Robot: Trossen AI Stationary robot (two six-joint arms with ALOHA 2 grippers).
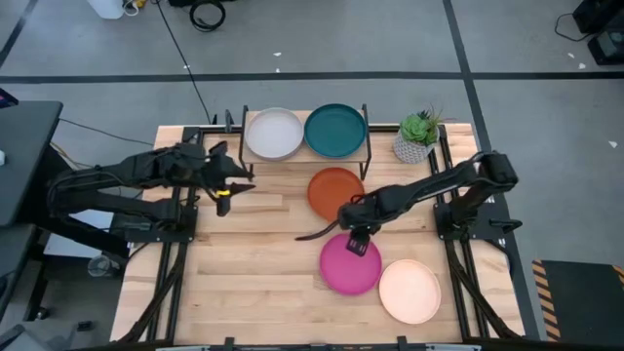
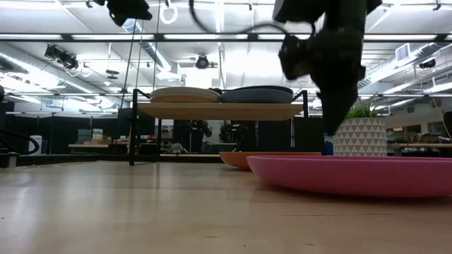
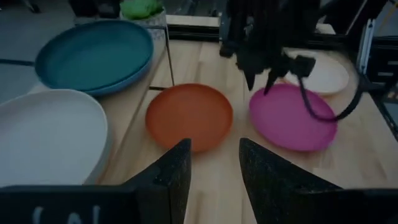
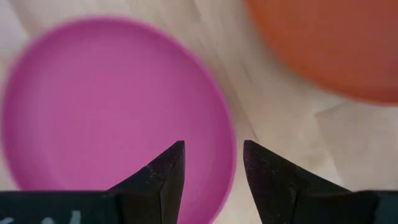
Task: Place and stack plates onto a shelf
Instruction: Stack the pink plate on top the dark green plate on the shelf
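Magenta plate (image 1: 350,264) lies flat on the table (image 1: 244,283), far edge under our open, empty right gripper (image 1: 357,241), probably lining up an edge grasp. Orange plate (image 1: 335,192) just beside; cream plate (image 1: 409,291) nearer the front. Shelf (image 1: 305,156) carries two stacks. Left gripper (image 1: 229,185) open, waiting beside the shelf. No legible writing.

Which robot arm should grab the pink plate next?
Probably the right. Its open end effector hangs right above the magenta plate, at its rim. The left end effector, also open, waits far off near the shelf.
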